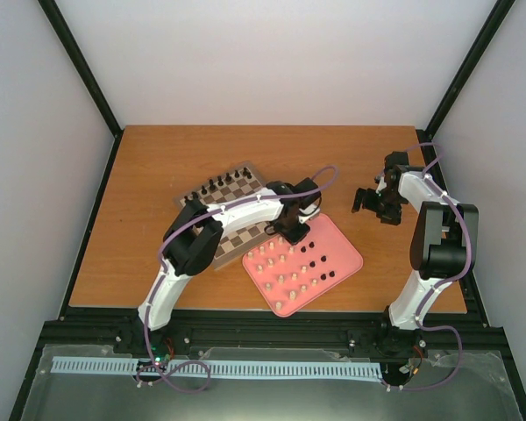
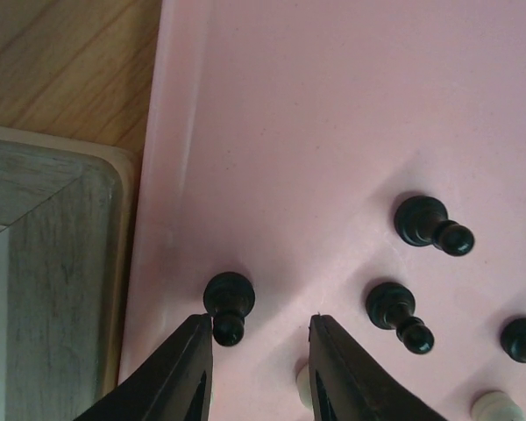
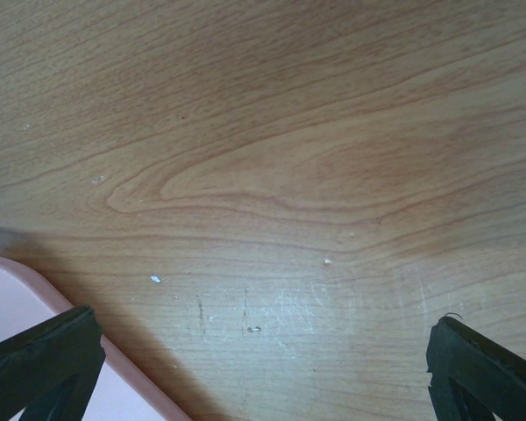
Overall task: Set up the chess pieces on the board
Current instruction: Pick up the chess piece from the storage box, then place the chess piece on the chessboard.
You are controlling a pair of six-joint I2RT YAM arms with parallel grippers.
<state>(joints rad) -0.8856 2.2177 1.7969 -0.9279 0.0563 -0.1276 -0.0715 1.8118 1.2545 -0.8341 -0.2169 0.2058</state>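
Nearest the arm bases lies a pink tray (image 1: 344, 253) carrying loose cream chessmen (image 1: 280, 272) on its left part and dark chessmen (image 1: 323, 260) toward its right. Over the tray's far-left edge, the left gripper (image 2: 260, 326) points down, fingers partly spread and pinching nothing; a dark pawn (image 2: 229, 298) sits just at the tip of its left finger. Beyond, touching the tray's corner, is the board (image 1: 248, 235), with a row of dark pieces (image 1: 231, 181) along its far edge. To the right, the right gripper (image 3: 263, 355) hangs over bare table (image 3: 272, 175), jaws spread wide, holding nothing.
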